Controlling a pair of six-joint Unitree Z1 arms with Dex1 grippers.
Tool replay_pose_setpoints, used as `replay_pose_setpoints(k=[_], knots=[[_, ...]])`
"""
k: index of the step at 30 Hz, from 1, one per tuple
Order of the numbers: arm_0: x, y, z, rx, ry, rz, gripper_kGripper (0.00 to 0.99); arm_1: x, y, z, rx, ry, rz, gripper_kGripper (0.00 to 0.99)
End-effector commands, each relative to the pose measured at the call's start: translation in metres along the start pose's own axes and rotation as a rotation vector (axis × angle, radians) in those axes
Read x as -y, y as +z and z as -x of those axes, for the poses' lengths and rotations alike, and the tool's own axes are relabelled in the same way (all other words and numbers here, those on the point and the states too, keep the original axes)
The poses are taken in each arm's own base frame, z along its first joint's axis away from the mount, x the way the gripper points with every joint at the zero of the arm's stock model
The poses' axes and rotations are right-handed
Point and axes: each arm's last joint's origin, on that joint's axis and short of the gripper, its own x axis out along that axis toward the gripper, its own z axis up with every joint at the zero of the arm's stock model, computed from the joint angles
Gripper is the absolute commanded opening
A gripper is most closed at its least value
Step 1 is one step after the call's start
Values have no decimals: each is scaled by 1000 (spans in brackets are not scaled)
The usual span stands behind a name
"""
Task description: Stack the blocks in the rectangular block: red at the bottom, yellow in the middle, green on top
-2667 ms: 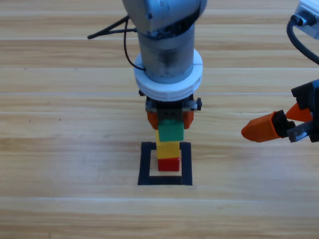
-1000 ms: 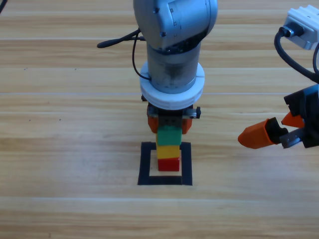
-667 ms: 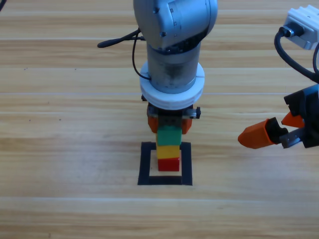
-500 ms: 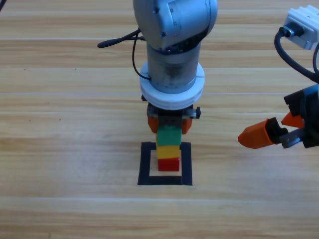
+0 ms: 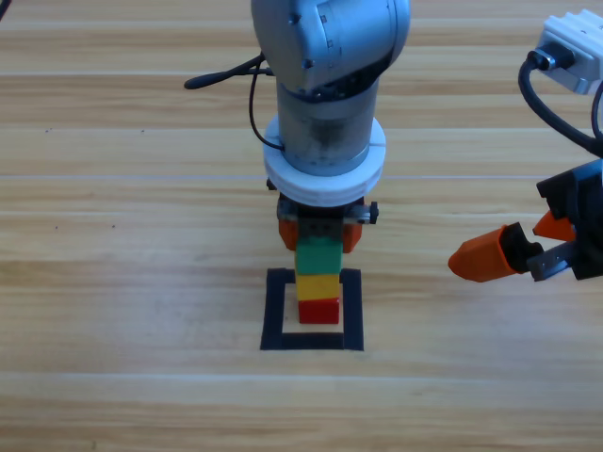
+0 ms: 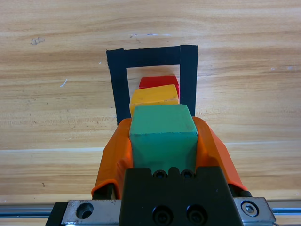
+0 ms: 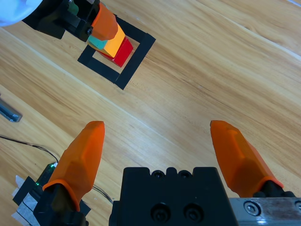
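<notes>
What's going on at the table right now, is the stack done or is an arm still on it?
The left gripper is shut on the green cube, which sits on top of the yellow cube, with the red cube at the bottom. The stack stands inside the black tape rectangle. So the order is right, but the green cube is not yet released. The right gripper waits off to the right side of the table, jaws open and holding nothing.

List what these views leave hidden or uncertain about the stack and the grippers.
- High view: the left gripper sits under its own wrist, so its contact with the green cube is hidden.
- Left wrist view: the red cube shows only its top behind the yellow cube.
- High view: the right gripper is cut by the picture edge.
</notes>
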Motion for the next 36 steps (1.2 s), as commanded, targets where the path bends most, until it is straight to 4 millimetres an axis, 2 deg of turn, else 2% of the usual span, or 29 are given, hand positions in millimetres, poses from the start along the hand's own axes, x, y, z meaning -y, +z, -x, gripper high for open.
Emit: replay_pose_setpoints(k=[1,8,18,19,20,21,22,23,26,32,36], knots=[[1,5,-33,-34,71,-2,0,7,5,5,35,-8,-22,990],[2,5,-36,-36,73,-3,0,6,8,15,51,-7,-18,990],[2,6,-39,-40,78,-1,0,6,9,15,47,-6,-10,990],[2,6,-37,-37,75,-2,28,6,8,15,47,-6,-10,990],[2,6,-35,-32,68,0,213,7,7,15,44,-7,-10,990],[2,7,-31,-27,61,3,557,7,7,15,43,-8,-10,990],[1,7,-27,-23,55,8,848,7,7,15,44,-8,-8,990],[0,7,-23,-19,50,13,969,7,6,16,45,-9,-9,990],[-3,6,-16,-10,41,22,990,10,2,20,62,-21,22,990],[-4,6,-15,-9,44,25,990,13,3,18,81,-91,81,990],[-7,7,-2,11,19,32,990,13,2,17,70,-79,94,990]])
